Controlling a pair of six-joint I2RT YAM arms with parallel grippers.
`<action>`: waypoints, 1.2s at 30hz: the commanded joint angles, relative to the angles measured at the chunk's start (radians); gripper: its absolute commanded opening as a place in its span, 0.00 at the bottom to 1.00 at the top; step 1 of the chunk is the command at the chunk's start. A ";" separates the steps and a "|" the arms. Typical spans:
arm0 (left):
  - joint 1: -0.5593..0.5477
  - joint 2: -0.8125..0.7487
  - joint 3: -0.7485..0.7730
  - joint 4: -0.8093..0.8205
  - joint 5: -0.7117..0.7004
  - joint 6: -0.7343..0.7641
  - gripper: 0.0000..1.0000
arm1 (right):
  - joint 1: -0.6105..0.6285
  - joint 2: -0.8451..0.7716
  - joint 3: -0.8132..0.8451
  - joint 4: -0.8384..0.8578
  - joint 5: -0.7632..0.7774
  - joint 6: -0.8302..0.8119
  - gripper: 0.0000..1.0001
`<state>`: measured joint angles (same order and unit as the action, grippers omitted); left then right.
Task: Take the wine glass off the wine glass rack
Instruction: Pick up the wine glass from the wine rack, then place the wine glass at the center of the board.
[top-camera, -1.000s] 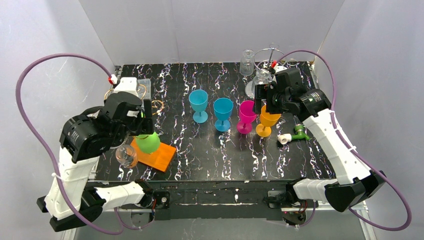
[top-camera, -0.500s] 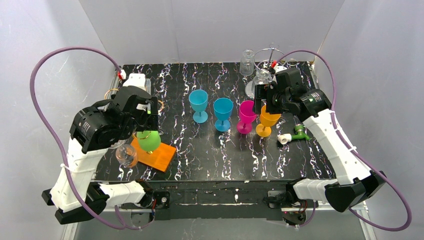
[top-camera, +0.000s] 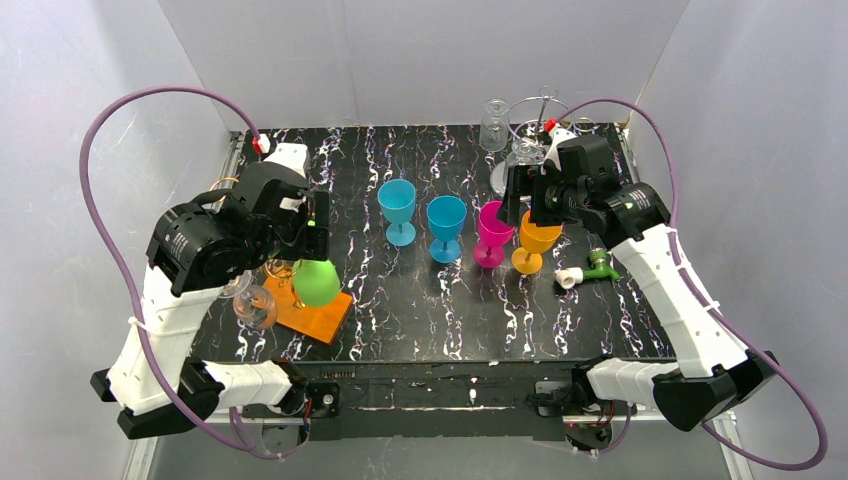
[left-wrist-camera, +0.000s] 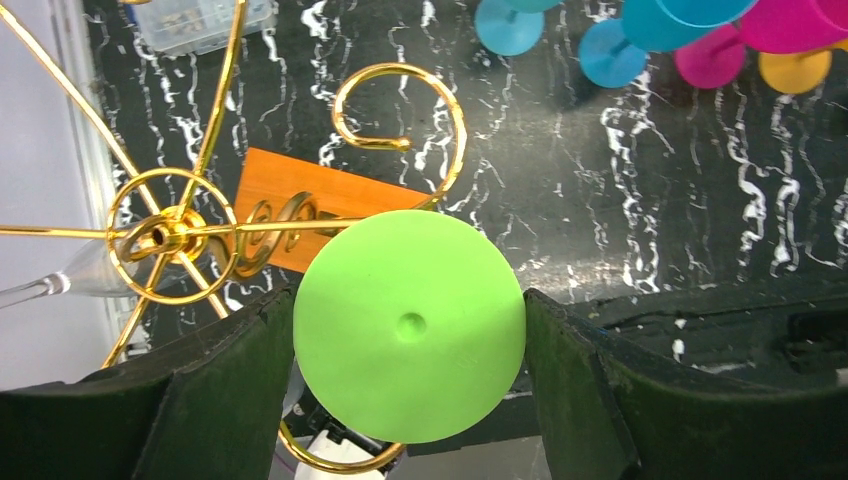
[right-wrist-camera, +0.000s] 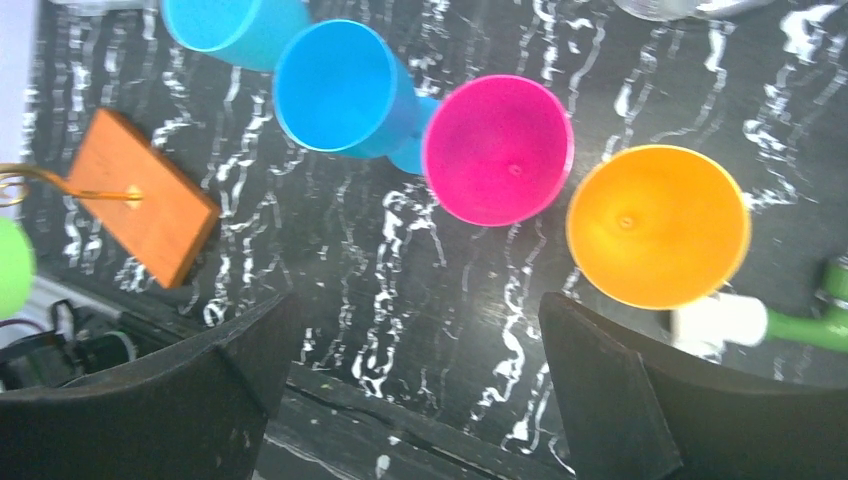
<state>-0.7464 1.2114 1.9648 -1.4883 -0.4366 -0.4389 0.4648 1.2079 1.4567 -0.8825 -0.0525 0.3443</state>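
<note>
Removal was in hand, not complete, in my judgement. My left end effector (left-wrist-camera: 408, 332) was clamped on the foot of the green wine glass (left-wrist-camera: 408, 325), which hung bowl-down at the outer end of an arm of the gold wine glass rack (left-wrist-camera: 165, 235). I could not tell whether the stem had cleared its hook. Setting the glass on the bench (top-camera: 400, 300) was not yet done. My right end effector (right-wrist-camera: 415, 340) stood wide open and empty, well apart from the rack.
</note>
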 joint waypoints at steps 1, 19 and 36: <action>-0.003 0.022 0.063 -0.002 0.104 0.009 0.56 | -0.002 -0.045 -0.039 0.142 -0.146 0.073 0.98; -0.001 0.212 0.337 0.246 0.225 -0.050 0.57 | 0.000 -0.171 -0.471 1.025 -0.501 0.773 0.98; 0.252 0.255 0.308 0.489 0.585 -0.222 0.57 | 0.019 -0.049 -0.593 1.571 -0.453 1.123 0.98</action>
<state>-0.5320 1.4662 2.2803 -1.0760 0.0391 -0.6106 0.4698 1.1198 0.8684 0.4644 -0.5011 1.3640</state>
